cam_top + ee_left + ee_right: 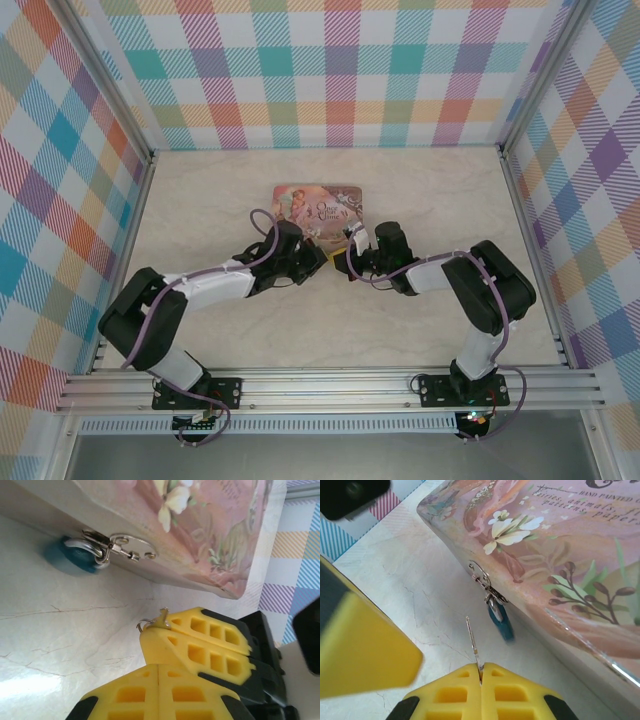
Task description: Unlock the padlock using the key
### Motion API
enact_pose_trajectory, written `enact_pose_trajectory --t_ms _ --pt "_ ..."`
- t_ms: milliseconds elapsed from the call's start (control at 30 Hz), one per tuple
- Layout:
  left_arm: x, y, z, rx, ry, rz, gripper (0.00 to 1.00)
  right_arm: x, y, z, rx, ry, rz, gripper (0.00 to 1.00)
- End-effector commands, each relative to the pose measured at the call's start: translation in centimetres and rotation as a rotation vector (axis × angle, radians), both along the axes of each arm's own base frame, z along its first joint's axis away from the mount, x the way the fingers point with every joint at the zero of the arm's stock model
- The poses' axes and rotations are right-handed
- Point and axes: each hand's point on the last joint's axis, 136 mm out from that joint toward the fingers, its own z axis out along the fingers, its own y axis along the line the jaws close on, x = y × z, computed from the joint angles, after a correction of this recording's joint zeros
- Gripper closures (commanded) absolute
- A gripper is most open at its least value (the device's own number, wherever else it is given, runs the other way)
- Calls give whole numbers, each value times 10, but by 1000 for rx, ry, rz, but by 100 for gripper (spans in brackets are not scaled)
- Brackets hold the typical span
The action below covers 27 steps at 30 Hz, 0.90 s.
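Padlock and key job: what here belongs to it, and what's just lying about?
For the job: padlock, key, right gripper shut on the key.
Just there: pink tin, whose clasp carries the padlock; left gripper, shut; table.

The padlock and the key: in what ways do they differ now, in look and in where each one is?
The padlock has a blue-teal body; the key is a thin grey metal strip. The padlock hangs on the clasp of the pink tin; the key is pinched in the shut right gripper. The padlock sits against the tin's side; the key is apart from both, not inserted. Both are small.
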Motion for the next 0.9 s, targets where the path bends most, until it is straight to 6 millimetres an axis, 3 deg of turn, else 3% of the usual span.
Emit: enact_pose_trajectory --t_ms 0,167,400,500,700,867 --pt "-3 17 4 95 -53 4 91 -2 -5 0 -8 -11 -4 94" --pt "-1 28 7 153 -103 11 79 0 -13 -5 -42 -5 -49 94" --pt "8 53 0 342 -191 0 43 -3 -30 1 -59 4 -101 94" --pt "16 63 -6 396 -208 5 32 -4 -35 9 -61 -3 -112 94" --pt "44 80 -13 416 -255 37 16 -7 -41 19 -63 -22 -119 94" --pt "80 85 -6 401 -326 41 12 -9 -44 20 -69 -19 -124 94"
